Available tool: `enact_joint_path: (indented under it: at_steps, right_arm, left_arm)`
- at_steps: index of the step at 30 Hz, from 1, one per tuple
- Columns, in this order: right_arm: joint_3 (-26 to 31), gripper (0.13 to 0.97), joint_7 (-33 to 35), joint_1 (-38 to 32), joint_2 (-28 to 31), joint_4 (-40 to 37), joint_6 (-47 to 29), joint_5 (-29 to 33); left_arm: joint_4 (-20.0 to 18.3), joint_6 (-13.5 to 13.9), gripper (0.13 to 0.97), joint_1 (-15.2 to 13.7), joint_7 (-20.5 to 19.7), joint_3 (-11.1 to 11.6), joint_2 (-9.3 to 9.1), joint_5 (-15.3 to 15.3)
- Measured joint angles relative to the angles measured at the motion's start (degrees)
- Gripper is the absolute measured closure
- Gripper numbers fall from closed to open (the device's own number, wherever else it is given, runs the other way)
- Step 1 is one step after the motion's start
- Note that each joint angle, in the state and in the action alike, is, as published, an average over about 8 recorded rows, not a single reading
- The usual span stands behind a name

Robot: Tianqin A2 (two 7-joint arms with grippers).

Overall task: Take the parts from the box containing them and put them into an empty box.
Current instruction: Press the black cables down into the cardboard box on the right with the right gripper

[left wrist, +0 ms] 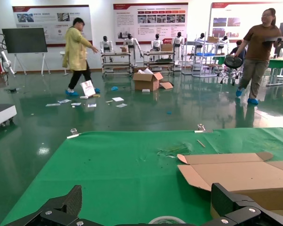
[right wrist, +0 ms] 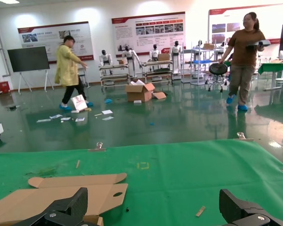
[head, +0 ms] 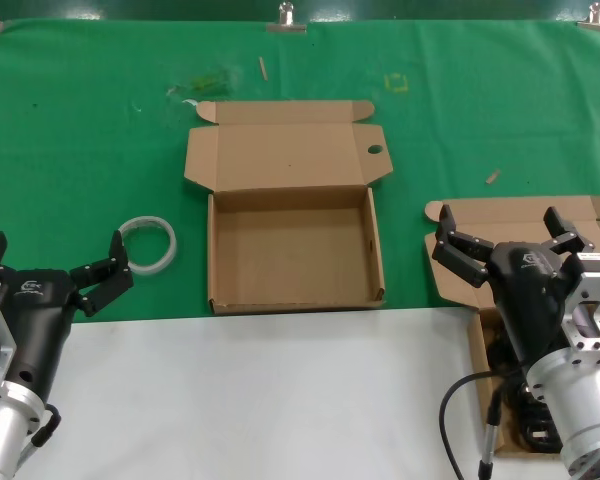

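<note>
The empty box (head: 292,250) lies open in the middle of the green cloth, its lid back with a round hole in the right flap (head: 374,150); it also shows in the left wrist view (left wrist: 245,176) and the right wrist view (right wrist: 52,195). The box containing the parts (head: 485,350) sits at the right, mostly hidden under my right arm; black cords (head: 515,390) show inside it. My right gripper (head: 510,235) is open above that box's lid. My left gripper (head: 55,265) is open and empty at the left, next to the white ring (head: 146,243).
The green cloth (head: 80,150) covers the far part of the table, a white surface (head: 260,400) the near part. Small scraps (head: 492,177) lie on the cloth. Metal clips (head: 286,16) hold its far edge. People walk in the hall beyond.
</note>
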State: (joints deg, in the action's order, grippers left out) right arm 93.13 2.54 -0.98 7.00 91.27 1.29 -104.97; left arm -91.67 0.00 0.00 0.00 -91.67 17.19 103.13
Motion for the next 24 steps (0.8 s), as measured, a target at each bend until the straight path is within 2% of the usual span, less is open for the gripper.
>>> enact_joint_path:
  at_steps: [17, 24]
  right_arm:
    - [0.04, 0.129, 0.03, -0.01, 0.0, 0.0, 0.03, -0.03]
    - [7.05, 0.129, 6.1, -1.53, 0.03, -0.42, 7.99, -7.27]
  left_arm:
    - [0.0, 0.0, 0.132, 0.0, 0.0, 0.0, 0.0, 0.0]
    - [0.0, 0.0, 0.132, 0.0, 0.03, 0.0, 0.0, 0.0]
